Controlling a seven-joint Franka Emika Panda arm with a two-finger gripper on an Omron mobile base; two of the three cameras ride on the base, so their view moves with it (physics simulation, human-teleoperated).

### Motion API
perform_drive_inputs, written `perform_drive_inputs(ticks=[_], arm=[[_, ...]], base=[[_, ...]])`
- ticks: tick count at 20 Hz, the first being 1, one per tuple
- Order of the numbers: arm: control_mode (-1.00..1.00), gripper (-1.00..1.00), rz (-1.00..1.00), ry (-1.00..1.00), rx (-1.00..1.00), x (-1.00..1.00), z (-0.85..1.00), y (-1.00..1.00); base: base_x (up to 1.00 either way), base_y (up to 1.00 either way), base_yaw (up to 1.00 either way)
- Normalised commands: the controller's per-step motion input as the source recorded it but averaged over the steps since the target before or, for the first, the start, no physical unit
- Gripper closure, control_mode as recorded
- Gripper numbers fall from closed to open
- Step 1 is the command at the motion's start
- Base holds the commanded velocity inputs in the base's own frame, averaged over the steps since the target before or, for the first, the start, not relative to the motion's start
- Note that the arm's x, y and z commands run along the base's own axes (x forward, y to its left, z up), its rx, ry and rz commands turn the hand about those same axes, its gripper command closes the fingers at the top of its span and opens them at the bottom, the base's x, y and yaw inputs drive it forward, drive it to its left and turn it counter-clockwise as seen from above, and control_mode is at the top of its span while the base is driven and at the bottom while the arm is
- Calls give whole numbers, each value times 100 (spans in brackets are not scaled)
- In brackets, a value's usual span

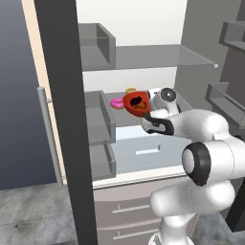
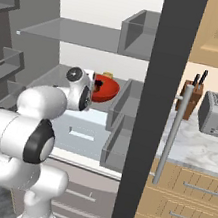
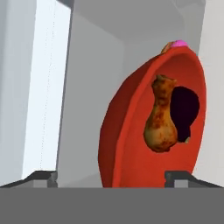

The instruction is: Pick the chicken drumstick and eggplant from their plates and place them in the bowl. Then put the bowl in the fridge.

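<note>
- The glossy red bowl (image 3: 131,144) sits inside the open fridge (image 1: 143,57), on a grey shelf (image 1: 122,117) midway up; from the left base view it looks tipped, its opening turned outward.
- Inside it lie the orange-brown, mottled chicken drumstick (image 3: 161,118) and, touching its side, the near-black eggplant (image 3: 185,109).
- A pink ring-shaped item (image 1: 116,102) rests just behind the bowl.
- The gripper (image 3: 113,177) is spread wide, its dark fingertips (image 3: 41,177) standing either side of the bowl's near rim, clasping nothing.
- In the right base view, the hand is level with that shelf.
</note>
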Motion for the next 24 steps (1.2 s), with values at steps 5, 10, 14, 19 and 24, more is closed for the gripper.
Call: perform_drive_inputs(ticks=[5, 10, 14, 19, 24], arm=[[-100, -100, 0, -1, 0, -60, 30, 0], [-100, -100, 15, 0, 0, -64, 48, 0], [-100, -100, 13, 0, -2, -70, 41, 2], [-100, -100, 8, 1, -13, -75, 27, 11], [-100, -100, 6, 0, -22, -78, 15, 11]], base=[[0, 0, 0], [0, 0, 0], [0, 0, 0], [0, 0, 0], [0, 0, 0]])
